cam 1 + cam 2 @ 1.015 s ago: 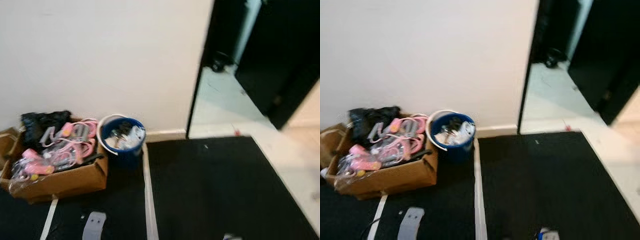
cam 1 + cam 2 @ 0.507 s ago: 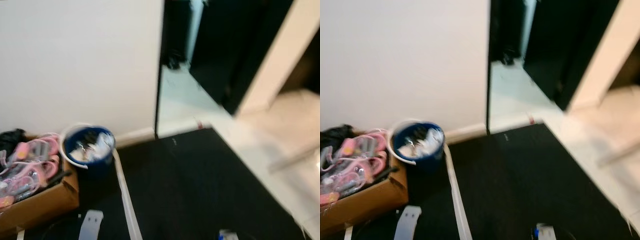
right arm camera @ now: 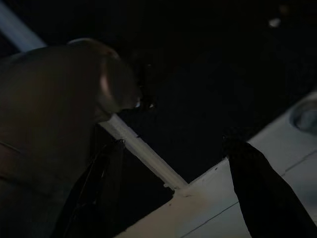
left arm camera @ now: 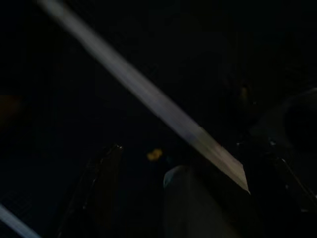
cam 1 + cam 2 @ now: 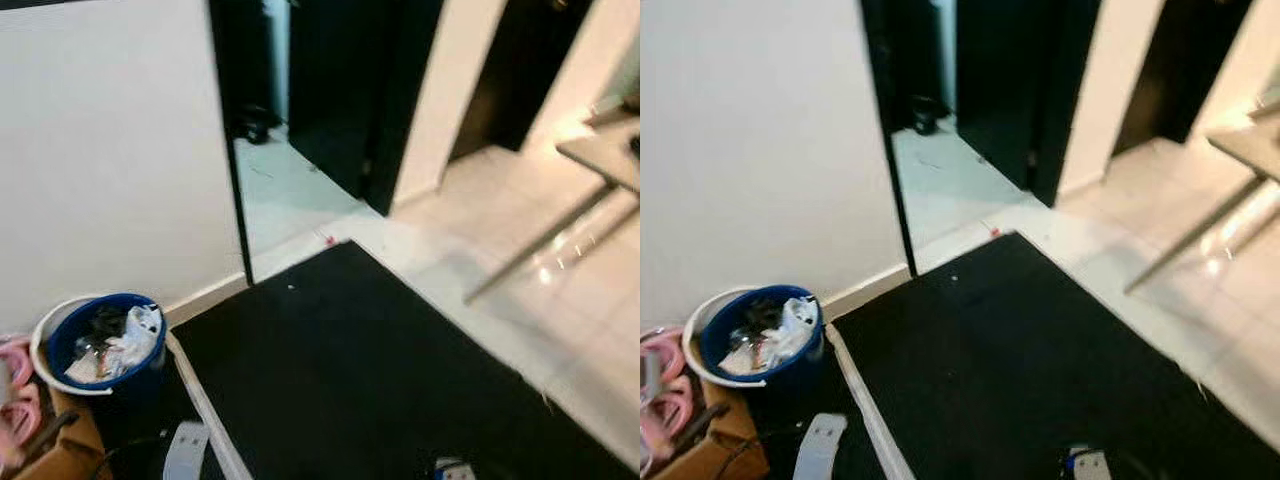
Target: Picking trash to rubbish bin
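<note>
Carpet (image 5: 1020,370), black and wide, takes up the nearest ground, with a pale strip (image 5: 865,395) running across it on the robot's left. Both arms hang low and are moving. In the left wrist view the left gripper (image 4: 181,193) hangs over this dark floor, its two black fingers set apart with nothing between them; in the right wrist view the right gripper (image 3: 173,183) is likewise spread and empty, above the line where carpet meets pale tile.

Just left of the strip sits the blue rubbish bin (image 5: 765,345), white-rimmed and already holding crumpled wrappers, close against the white wall (image 5: 750,150). A cardboard box (image 5: 710,445) with pink items (image 5: 665,385) stands touching or just beside it, at the frame's edge. A flat grey piece (image 5: 818,448) of the robot's own left arm shows in front of the bin, and a small white-and-blue part of its right arm shows at the bottom edge further right; neither is trash.

Beyond the carpet lie glossy tiles (image 5: 1200,290), a table leg (image 5: 1185,240), and a dark doorway (image 5: 940,70).

The step in hand looks like searching: nothing is held and the head looks out across the room. The next move calls for settling on a piece of trash, stepping near and bending to it with one gripper, while remembering that the bin stands low on the left.
</note>
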Controlling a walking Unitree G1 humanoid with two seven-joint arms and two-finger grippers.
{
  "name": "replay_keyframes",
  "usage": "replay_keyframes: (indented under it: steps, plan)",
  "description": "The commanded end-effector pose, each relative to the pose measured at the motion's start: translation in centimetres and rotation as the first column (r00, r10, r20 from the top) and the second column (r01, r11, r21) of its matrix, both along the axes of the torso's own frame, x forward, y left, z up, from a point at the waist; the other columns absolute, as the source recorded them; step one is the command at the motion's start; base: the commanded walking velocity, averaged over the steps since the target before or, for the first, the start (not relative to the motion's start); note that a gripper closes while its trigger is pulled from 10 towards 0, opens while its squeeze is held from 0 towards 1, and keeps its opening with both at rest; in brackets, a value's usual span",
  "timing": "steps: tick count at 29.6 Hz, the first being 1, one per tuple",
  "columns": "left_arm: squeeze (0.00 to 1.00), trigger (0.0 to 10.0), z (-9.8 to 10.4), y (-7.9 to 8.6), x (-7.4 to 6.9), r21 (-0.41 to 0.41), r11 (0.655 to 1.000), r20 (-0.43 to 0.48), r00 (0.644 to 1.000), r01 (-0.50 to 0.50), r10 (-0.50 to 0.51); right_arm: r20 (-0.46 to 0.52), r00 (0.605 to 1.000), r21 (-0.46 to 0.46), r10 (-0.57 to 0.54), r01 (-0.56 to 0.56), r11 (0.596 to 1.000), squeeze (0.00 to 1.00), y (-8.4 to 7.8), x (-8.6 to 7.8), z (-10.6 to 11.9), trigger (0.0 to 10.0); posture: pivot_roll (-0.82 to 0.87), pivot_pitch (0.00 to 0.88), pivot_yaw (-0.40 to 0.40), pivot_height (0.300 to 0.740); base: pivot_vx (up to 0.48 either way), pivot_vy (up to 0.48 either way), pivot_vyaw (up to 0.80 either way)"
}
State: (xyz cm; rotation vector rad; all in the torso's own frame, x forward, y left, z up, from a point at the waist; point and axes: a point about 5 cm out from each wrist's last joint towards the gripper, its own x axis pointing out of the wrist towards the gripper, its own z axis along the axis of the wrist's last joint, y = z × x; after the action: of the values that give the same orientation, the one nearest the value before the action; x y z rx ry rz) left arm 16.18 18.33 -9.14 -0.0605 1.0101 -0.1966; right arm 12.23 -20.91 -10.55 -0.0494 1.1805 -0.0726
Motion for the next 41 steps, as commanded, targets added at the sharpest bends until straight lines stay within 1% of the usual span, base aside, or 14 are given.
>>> replay_keyframes:
  steps: [1,4,11,13,20,26,34,41]
  plan:
    - [0.00,10.0,-0.2,-0.2,-0.3,0.000,1.000,-0.014,1.000,0.002,-0.002,-0.011,1.000,-0.001,0.003,-0.003,1.000,0.00,0.0,-0.2,-0.1,10.0,-0.04,0.007,0.044,0.740,0.000,0.000,-0.80]
    - [0.00,10.0,-0.2,-0.3,-0.3,-0.001,1.000,-0.017,1.000,-0.004,0.004,-0.013,1.000,-0.004,0.009,-0.009,1.000,0.00,0.0,-0.2,-0.1,10.0,-0.03,0.005,0.036,0.740,0.000,0.000,-0.80]
    - [0.00,10.0,-0.2,-0.3,-0.4,-0.002,1.000,-0.017,1.000,-0.008,0.008,0.002,1.000,-0.004,0.018,-0.018,1.000,0.00,0.1,0.6,0.1,10.0,-0.03,0.001,0.039,0.740,0.000,0.000,-0.80]
    - [0.00,10.0,-0.2,-0.3,-0.4,-0.002,1.000,-0.017,1.000,-0.008,0.008,0.002,1.000,-0.004,0.018,-0.018,1.000,0.00,0.1,0.6,0.1,10.0,-0.03,0.001,0.039,0.740,0.000,0.000,-0.80]
    - [0.00,10.0,-0.2,-0.2,-0.3,0.008,1.000,-0.022,1.000,0.020,-0.020,0.005,1.000,0.001,0.017,-0.017,1.000,0.00,0.4,0.7,0.1,10.0,-0.04,0.000,0.052,0.740,0.000,0.000,-0.80]
    - [0.00,10.0,-0.2,-0.5,-0.2,0.004,1.000,-0.023,0.999,0.028,-0.028,-0.002,1.000,0.000,0.011,-0.011,1.000,0.00,0.4,0.4,0.1,10.0,-0.05,0.000,0.057,0.740,0.000,0.000,-0.80]
    - [0.00,10.0,-0.5,-0.7,-1.0,0.006,0.997,-0.050,0.996,0.076,-0.076,-0.017,1.000,0.003,-0.010,0.011,1.000,0.00,0.4,-0.5,-0.2,10.0,-0.07,0.013,0.076,0.740,0.000,0.000,-0.80]
    - [0.00,10.0,-0.5,-0.8,-0.9,0.008,0.996,-0.051,0.995,0.090,-0.090,-0.021,1.000,0.003,-0.020,0.020,1.000,0.00,0.5,-0.8,-0.3,10.0,-0.08,0.017,0.082,0.740,0.000,0.000,-0.80]
